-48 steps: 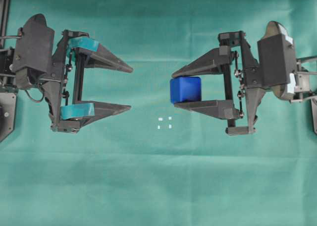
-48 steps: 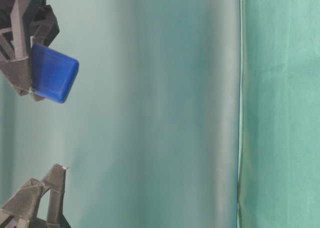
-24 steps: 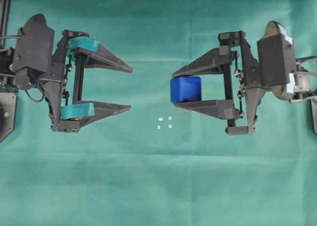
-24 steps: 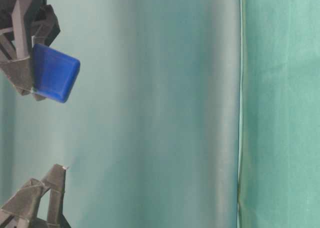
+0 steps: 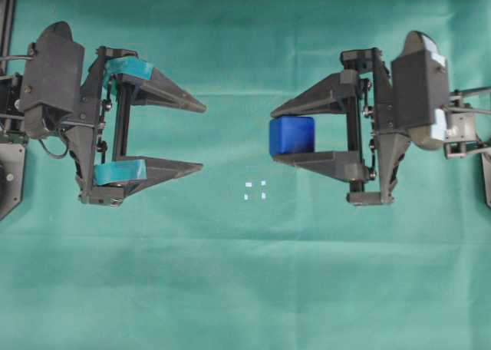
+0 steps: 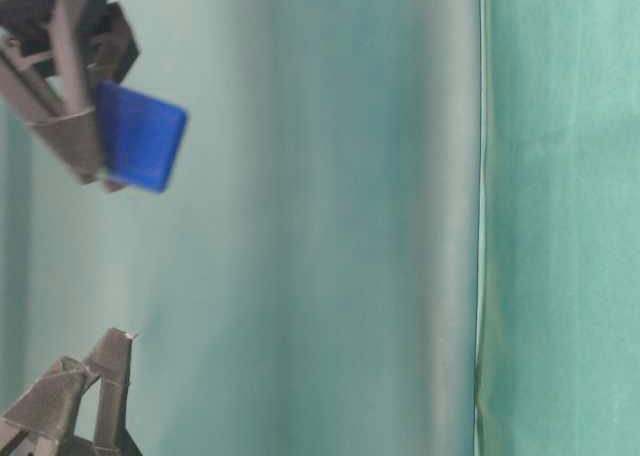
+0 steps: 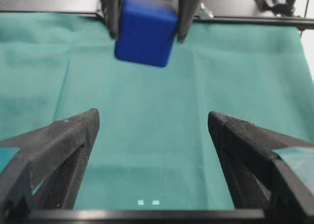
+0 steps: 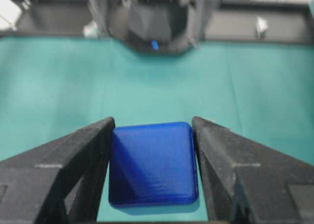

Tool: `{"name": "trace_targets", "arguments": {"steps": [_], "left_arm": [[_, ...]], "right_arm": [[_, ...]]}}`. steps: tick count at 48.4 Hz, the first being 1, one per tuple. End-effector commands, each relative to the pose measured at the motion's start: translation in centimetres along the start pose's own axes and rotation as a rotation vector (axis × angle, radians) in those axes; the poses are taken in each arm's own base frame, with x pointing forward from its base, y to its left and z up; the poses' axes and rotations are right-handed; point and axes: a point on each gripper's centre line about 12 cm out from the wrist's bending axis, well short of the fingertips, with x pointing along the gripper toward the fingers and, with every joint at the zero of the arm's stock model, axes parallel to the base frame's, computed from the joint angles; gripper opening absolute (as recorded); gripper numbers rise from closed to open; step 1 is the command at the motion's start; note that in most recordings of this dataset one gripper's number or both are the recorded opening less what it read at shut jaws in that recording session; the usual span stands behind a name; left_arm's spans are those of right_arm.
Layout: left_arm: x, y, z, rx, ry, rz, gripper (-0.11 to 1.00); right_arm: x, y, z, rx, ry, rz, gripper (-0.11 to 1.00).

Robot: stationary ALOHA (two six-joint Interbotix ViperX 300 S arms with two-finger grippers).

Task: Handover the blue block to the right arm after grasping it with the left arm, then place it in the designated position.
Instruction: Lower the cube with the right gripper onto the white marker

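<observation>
The blue block [image 5: 291, 135] hangs above the cloth, clamped between the all-black fingers of my right gripper [image 5: 279, 133]; it also shows as the blue block [image 8: 153, 163] in the right wrist view and as the blue block [image 6: 142, 137] in the table-level view. My left gripper [image 5: 201, 135], with teal pads, stands open and empty at the left, well apart from the block. The designated position [image 5: 255, 189] is a small square of white marks on the cloth, below and left of the block. From the left wrist view the blue block [image 7: 146, 29] is seen ahead between the right arm's fingers.
Green cloth [image 5: 245, 288] covers the whole table. A black frame edge [image 5: 6, 12] runs along the far left. The left arm's body [image 8: 157, 22] faces the right wrist camera across the cloth.
The right gripper with the blue block has shifted slightly right. The left gripper has stayed still and open.
</observation>
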Motion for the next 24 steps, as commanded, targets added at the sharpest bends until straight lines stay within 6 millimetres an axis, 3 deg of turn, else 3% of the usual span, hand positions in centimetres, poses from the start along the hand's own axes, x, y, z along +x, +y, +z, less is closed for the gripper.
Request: {"name": "trace_targets", "arguments": {"steps": [1, 13, 24], "left_arm": [[-0.2, -0.1, 1.2, 0.004, -0.034, -0.004, 0.99], [-0.2, -0.1, 1.1, 0.002, -0.032, -0.004, 0.99], [-0.2, -0.1, 1.1, 0.005, -0.032, -0.004, 0.99]], "right_arm": [[-0.6, -0.2, 0.4, 0.026, 0.025, -0.030, 0.55], [-0.7, -0.9, -1.5, 0.081, 0.159, -0.111, 0.55], [-0.7, -0.8, -1.7, 0.084, 0.174, -0.116, 0.55]]}}
